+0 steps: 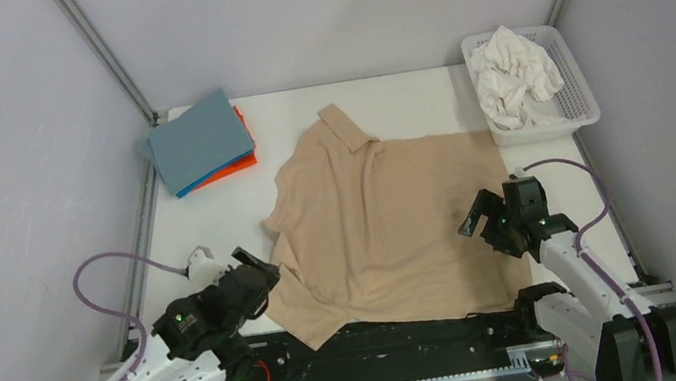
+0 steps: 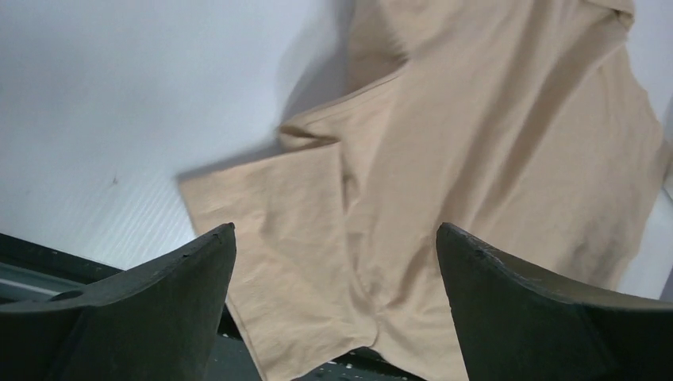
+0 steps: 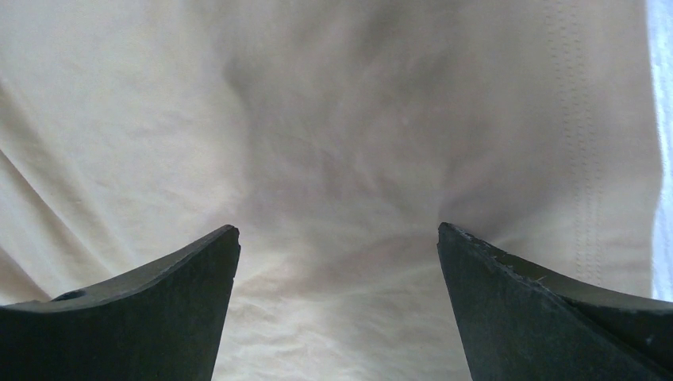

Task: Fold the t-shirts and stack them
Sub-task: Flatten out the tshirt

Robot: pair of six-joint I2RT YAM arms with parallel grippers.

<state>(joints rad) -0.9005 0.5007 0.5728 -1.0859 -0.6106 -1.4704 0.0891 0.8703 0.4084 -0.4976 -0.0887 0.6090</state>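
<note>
Tan t-shirt (image 1: 391, 233) lies spread and mostly flat in the centre of the white table (image 1: 401, 100). Collar points to 9 o'clock, hem side to 3 o'clock. One sleeve corner laps over the near table edge at 7 o'clock.

Left gripper (image 1: 250, 269) sits at 8 o'clock, just beside that sleeve. Its fingers are spread wide with nothing pinched, and the wrist view shows the sleeve below them.

Right gripper (image 1: 480, 220) is at 4 o'clock over the hem side, fingers also spread wide with no cloth between them. The wrist view is filled with tan fabric; can't tell if the tips touch it.

Folded stack (image 1: 200, 142) is at 10 o'clock: grey-blue on top, bright blue and orange edges showing under it.

White basket (image 1: 584, 103) at 2 o'clock holds crumpled white shirts (image 1: 519, 72).
</note>
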